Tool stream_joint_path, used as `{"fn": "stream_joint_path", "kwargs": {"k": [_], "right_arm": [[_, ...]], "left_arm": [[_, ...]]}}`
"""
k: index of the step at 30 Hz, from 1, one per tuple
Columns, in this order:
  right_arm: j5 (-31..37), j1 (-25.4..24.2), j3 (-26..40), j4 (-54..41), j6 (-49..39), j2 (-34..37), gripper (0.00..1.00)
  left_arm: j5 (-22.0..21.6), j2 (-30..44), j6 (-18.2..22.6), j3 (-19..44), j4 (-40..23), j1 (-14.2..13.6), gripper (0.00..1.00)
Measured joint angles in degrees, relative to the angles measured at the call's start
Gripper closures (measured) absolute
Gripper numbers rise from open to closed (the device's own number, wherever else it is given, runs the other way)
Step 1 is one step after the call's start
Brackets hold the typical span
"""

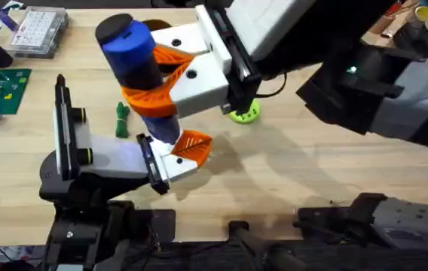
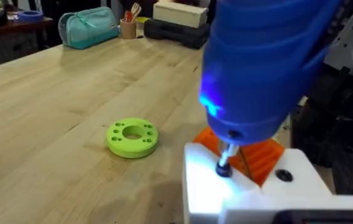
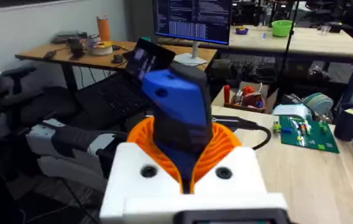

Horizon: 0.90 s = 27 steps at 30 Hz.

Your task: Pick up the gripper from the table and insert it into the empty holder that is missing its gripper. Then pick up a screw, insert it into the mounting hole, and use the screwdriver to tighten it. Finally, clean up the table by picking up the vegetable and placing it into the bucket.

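Screwdriver [image 1: 137,56] in right pincer [image 1: 170,79] | vegetable [image 1: 122,119] beside | disc [image 1: 243,113] near

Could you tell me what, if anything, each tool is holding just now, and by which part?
The right tool holds the screwdriver around the middle of its blue body, bit pointing down. The left tool appears to hold nothing; its state cannot be told.

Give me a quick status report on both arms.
Right gripper clamped on the screwdriver, bit down on the white gripper. Vegetable on table, nothing blocking it.
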Motion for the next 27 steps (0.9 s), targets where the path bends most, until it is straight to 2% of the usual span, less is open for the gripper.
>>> {"fn": "stream_joint_path", "kwargs": {"k": [27], "right_arm": [[0.42, 0.0, -0.04, -1.25, 0.0, 0.0, 0.96]], "left_arm": [[0.0, 0.0, 0.0, 0.0, 0.0, 0.0, 0.984]]}}
